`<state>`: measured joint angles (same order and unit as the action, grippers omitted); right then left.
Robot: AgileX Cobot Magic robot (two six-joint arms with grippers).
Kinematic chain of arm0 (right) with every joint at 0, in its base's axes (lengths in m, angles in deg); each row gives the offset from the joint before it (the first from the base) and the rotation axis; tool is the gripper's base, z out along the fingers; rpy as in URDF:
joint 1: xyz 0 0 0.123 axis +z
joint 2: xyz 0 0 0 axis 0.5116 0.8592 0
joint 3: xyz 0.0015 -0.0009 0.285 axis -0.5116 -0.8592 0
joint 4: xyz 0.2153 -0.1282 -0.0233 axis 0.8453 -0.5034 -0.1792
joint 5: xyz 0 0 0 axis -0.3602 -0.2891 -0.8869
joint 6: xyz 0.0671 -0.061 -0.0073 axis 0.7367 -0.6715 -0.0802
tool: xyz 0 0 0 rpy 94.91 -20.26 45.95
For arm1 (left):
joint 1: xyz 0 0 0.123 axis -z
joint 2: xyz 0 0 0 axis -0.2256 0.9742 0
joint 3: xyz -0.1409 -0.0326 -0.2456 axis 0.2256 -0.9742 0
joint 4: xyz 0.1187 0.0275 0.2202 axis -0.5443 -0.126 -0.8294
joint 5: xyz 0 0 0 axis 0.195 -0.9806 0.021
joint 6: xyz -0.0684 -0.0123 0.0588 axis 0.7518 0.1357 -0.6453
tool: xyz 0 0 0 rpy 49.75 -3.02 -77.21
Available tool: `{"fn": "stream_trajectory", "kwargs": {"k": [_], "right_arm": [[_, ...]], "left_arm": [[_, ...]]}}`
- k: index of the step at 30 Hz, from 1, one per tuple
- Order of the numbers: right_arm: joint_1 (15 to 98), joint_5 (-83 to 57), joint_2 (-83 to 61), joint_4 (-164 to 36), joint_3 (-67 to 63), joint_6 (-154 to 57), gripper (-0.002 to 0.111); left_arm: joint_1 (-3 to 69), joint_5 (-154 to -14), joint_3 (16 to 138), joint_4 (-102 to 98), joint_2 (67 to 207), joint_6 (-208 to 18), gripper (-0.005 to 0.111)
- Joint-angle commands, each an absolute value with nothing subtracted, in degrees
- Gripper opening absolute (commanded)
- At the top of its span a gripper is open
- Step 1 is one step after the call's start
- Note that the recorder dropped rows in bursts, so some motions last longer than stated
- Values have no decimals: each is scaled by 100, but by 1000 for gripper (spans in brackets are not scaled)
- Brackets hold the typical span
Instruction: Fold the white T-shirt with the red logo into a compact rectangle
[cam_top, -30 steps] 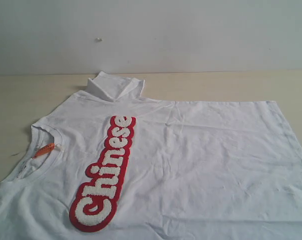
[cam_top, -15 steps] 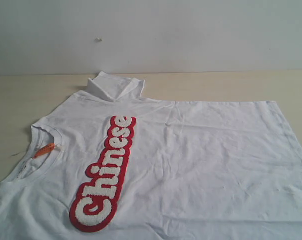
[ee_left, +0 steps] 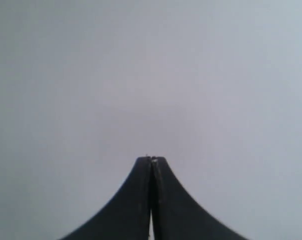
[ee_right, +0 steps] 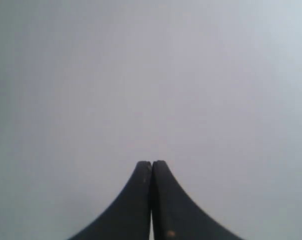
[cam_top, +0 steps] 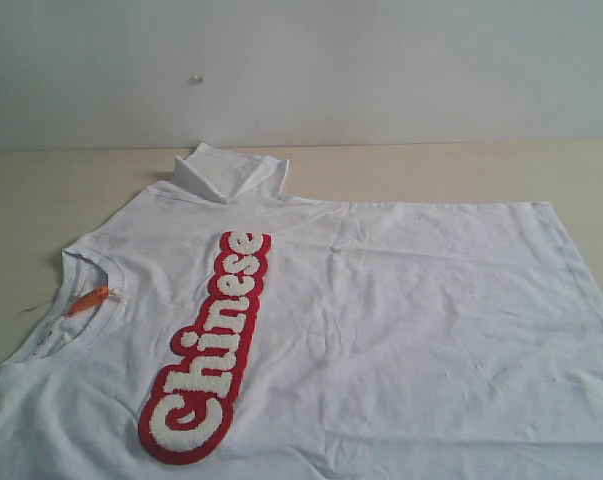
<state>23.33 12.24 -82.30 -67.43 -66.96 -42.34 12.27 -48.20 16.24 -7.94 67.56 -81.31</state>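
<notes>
My workspace. A pale, light-wood table (cam_top: 431, 170) spans the exterior view and meets a plain off-white wall (cam_top: 381, 70) along a straight horizontal edge. One small dark mark (cam_top: 195, 78) sits on the wall, upper left. Lighting is soft and even. Both my wrist views face a blank grey surface (ee_left: 151, 75).

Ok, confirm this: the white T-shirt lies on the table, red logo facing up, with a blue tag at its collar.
No: the exterior view shows the tag at the collar is orange, not blue. The white T-shirt does lie on the table, red logo up.
</notes>
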Motion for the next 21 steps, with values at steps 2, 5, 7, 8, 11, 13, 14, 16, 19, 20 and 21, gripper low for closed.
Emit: {"fn": "stream_trajectory", "kwargs": {"k": [2,5,7,8,11,13,14,16,19,20,21], "right_arm": [[2314,2531,-8256,-6740,-6724,-2901,0],[2314,2458,-8256,-6786,-6548,-2359,0],[2314,2287,-8256,-6811,-6315,-2255,0],[2314,2181,-8256,-6809,-6178,-2187,0],[2314,1708,-8256,-6809,-5718,-2175,0],[2314,1383,-8256,-6809,-5447,-2175,0],[2314,1121,-8256,-6809,-5239,-2188,0],[2314,824,-8168,-6848,-4953,-2188,0],[2314,112,-7799,-7146,-4476,-2188,0],[2314,-150,-7631,-7218,-4316,-2188,0],[2314,-348,-7441,-7307,-4196,-2188,0]], "left_arm": [[1241,-3906,1631,-790,6731,-6805,0],[1241,-3946,1898,-805,6731,-6202,0],[1241,-3992,2111,-910,6816,-6140,0],[1241,-4085,2251,-1002,6887,-6140,0],[1241,-4691,2724,-1194,7158,-6140,0],[1241,-5396,3122,-1194,7365,-6140,0],[1241,-5843,3330,-1194,7505,-6140,0],[1241,-6696,3697,-1202,7806,-6140,0],[1241,-7399,4130,-1202,8344,-6140,0],[1241,-7569,4249,-1202,8539,-6140,0],[1241,-7692,4325,-1202,8741,-6140,0]]}}
